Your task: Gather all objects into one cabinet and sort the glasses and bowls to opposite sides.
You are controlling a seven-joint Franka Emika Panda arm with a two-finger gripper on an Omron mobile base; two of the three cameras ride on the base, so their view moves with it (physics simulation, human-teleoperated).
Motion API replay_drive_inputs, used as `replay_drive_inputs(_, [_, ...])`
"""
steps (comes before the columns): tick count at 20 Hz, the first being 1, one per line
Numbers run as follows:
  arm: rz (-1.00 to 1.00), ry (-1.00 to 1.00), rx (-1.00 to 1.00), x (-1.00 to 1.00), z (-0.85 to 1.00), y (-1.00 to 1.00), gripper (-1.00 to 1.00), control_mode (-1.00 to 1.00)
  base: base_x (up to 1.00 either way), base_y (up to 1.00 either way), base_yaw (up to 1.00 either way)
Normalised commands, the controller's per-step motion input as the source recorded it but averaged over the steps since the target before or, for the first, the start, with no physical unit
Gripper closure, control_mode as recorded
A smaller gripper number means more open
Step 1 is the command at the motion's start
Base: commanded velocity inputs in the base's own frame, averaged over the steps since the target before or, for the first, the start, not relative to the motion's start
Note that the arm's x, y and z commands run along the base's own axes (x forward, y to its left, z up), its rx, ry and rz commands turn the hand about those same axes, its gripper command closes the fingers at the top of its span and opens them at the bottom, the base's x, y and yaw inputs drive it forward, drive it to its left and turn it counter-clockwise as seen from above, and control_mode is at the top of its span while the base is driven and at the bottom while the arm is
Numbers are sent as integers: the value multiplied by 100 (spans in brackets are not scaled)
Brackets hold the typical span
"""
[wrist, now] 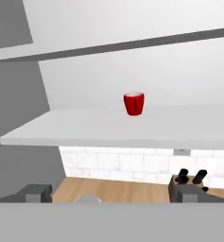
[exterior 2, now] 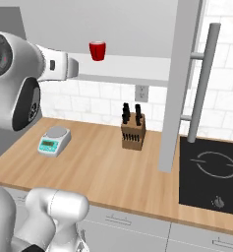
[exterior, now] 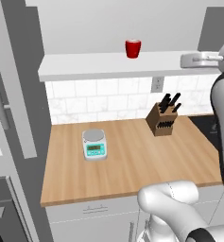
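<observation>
**A:** Where's the claw, and what are its jaws doing?

**B:** In the hand view the gripper (wrist: 111, 193) shows two blunt dark grey finger tips (wrist: 35, 193) at the bottom, spread wide with nothing between them, so it is released. It faces the open cabinet, well apart from the shelf.

**A:** And the task's thing?

**B:** A small bright red cup (wrist: 133, 103), smooth and slightly tapered with a pale inside, stands upright on the flat matte white shelf (wrist: 132, 127) of the cabinet, alone near the middle. The cabinet door (exterior 2: 182, 83) is a tall flat grey slab with a round grey bar handle (exterior 2: 202, 81), swung open.

**A:** Below it?

**B:** White marbled tile backsplash (exterior: 104, 99), then a warm wood-grain countertop (exterior: 127, 160). On it sit a boxy wooden knife block (exterior: 163, 118) with black handles and a small pale kitchen scale (exterior: 94, 144) with a round metal plate and teal display. Right of the counter is a glossy black cooktop (exterior 2: 211, 172).
</observation>
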Motion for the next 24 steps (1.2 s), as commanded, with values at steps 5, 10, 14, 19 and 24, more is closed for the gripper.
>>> replay_drive_inputs(5, [-4, 1, 6, 65, 2, -3, -100, -100, 0, 0, 0])
replay_drive_inputs(10, [0, 0, 2, 7, 0, -6, -100, -100, 0, 0, 0])
replay_drive_inputs(14, [0, 4, 9, 54, 4, -26, -100, -100, 0, 0, 0])
replay_drive_inputs(19, [0, 9, 7, 89, 5, -20, -100, -100, 0, 0, 0])
replay_drive_inputs(24, [0, 3, 1, 15, -1, 0, -100, -100, 0, 0, 0])
